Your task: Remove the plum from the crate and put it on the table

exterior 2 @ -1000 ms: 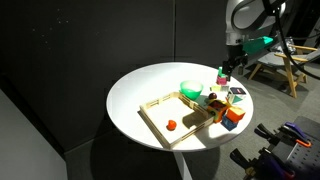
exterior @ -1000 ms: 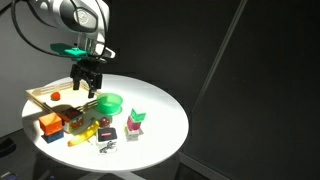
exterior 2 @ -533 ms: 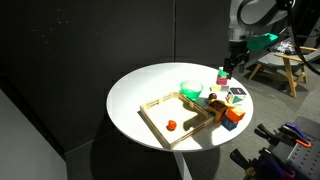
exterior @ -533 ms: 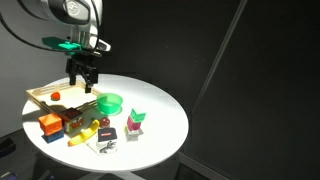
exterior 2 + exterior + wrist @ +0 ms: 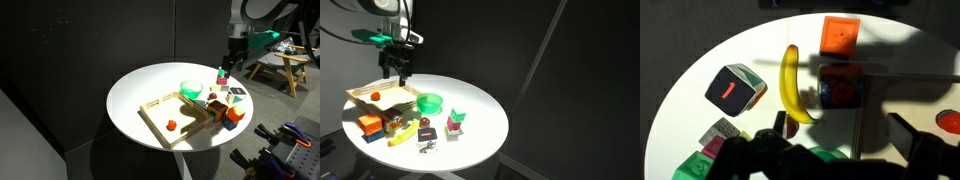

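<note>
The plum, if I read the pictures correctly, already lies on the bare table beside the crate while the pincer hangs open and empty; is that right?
Yes: the plum lies on the table beside the crate, as both exterior views show. The pincer does hang open and empty.

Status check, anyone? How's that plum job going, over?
Tool open, empty, high over table. Plum on table beside crate, untouched. Other things crowd it.
</note>
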`<state>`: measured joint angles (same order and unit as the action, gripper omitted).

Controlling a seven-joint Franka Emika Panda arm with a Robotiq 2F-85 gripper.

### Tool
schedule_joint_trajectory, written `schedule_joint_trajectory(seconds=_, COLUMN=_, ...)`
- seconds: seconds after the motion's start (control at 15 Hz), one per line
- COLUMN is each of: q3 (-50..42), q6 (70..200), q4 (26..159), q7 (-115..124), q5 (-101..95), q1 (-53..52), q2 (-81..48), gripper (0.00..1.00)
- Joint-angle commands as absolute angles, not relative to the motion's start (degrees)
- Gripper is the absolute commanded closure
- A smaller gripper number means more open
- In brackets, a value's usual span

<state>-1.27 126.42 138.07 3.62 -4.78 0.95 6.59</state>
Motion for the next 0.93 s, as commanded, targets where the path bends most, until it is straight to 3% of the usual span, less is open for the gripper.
schedule_joint_trajectory(seconds=0.0, q3=-0.4, q6=124.4, q4=139.8, q7=3.9, q5=-2.8, q1=0.3, q2=10.5, gripper=0.0)
schedule_joint_trajectory(seconds=0.87, q3=1.3, q6=114.4, q4=140.3, q7=2.8, q5=-2.0, q1=-1.1, q2=17.3, gripper=0.0)
